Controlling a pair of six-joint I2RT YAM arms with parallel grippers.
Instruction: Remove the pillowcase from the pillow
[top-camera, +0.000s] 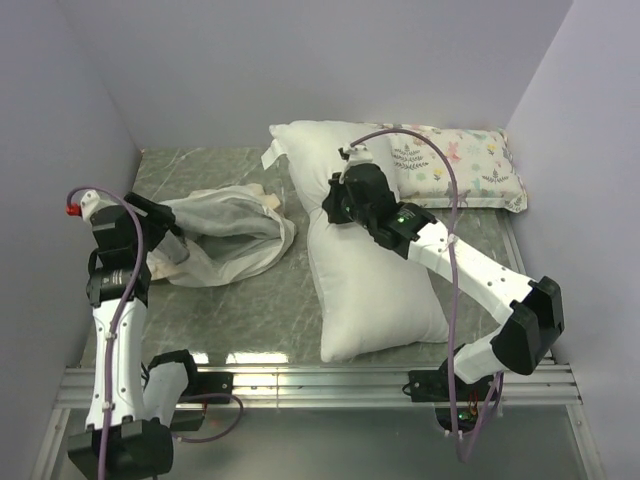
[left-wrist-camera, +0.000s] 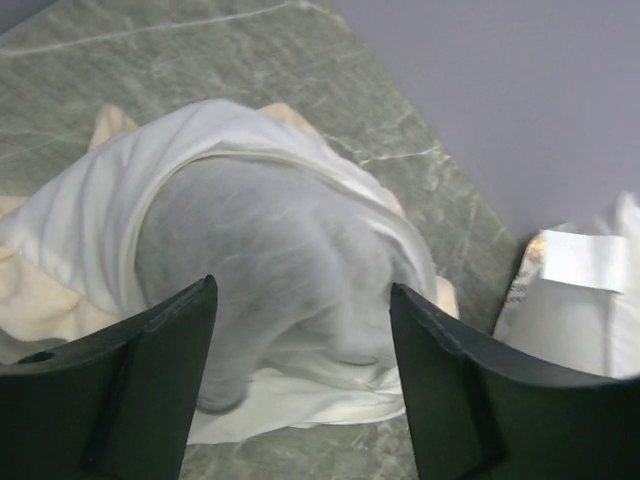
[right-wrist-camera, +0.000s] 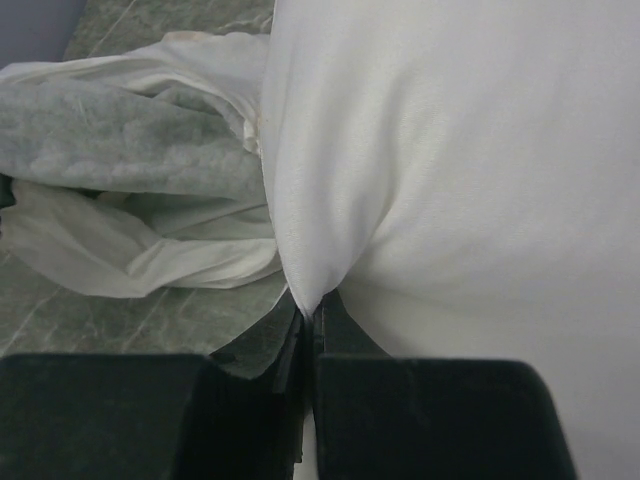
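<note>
The pillowcase (top-camera: 225, 235) lies crumpled on the table at the left, pale lining outward with grey showing through it and cream frill at its edges; it also shows as the pillowcase (left-wrist-camera: 270, 260) and the pillowcase (right-wrist-camera: 120, 150). It is off the plain white pillow (top-camera: 370, 280), which lies beside it to the right. My left gripper (top-camera: 170, 245) hangs open just above the pillowcase, and nothing sits between the open left gripper (left-wrist-camera: 300, 290) fingers. My right gripper (top-camera: 335, 205) is over the pillow's left side. The right gripper (right-wrist-camera: 312, 305) is shut on a pinched fold of the pillow (right-wrist-camera: 480, 150).
A smaller pastel animal-print pillow (top-camera: 455, 165) lies at the back right against the wall, touching the white pillow's far end. Walls close the table on the left, back and right. A metal rail (top-camera: 320, 380) runs along the near edge.
</note>
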